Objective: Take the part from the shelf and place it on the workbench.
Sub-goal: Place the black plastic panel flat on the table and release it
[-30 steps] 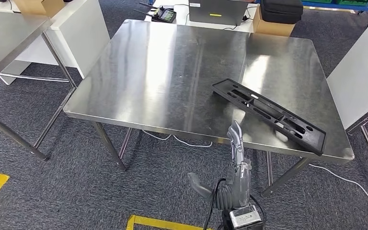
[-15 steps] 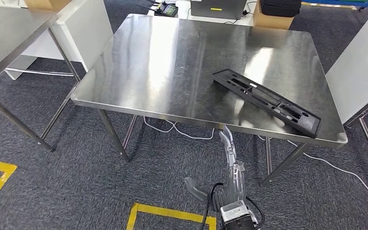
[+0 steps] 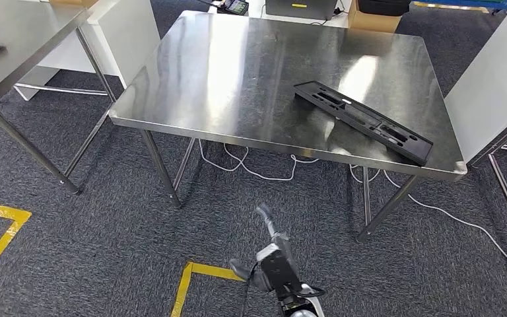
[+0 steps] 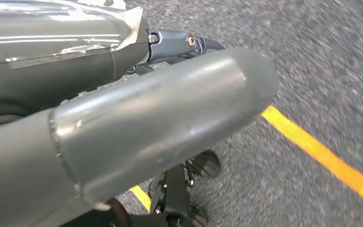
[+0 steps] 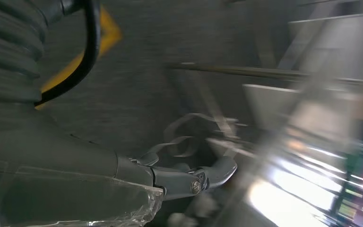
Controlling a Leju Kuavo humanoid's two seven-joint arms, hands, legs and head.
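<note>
1. Head view, far left: a second steel table's corner [image 3: 0,39] stands well apart from the main tabletop [image 3: 237,79]. Yellow floor tape [image 3: 0,231] marks the carpet in front of it.
2. Centre: the tabletop's near edge runs across the view, with white cables [image 3: 257,173] trailing on the carpet under it. Risk (judgement): a step toward the table could snag these cables and tug whatever they feed.
3. Low centre: the right robot hand [image 3: 264,247] hangs below the table edge, clear of the tabletop, holding nothing. Right wrist view is motion-blurred; one dark finger [image 5: 217,172] juts forward and the thumb sits apart, so the fingers read as spread and empty.
4. Left robot hand [image 4: 137,127]: thumb close to the lens, dark fingers beyond it over the carpet. Whether the fingers are spread or curled I cannot tell; nothing visible in its grasp.
5. Right: the black part [image 3: 362,121] lies flat on the tabletop, its near end close to the right front corner. Risk (judgement): a knock to the table or a swinging arm could push that end past the edge and tip the part off.
</note>
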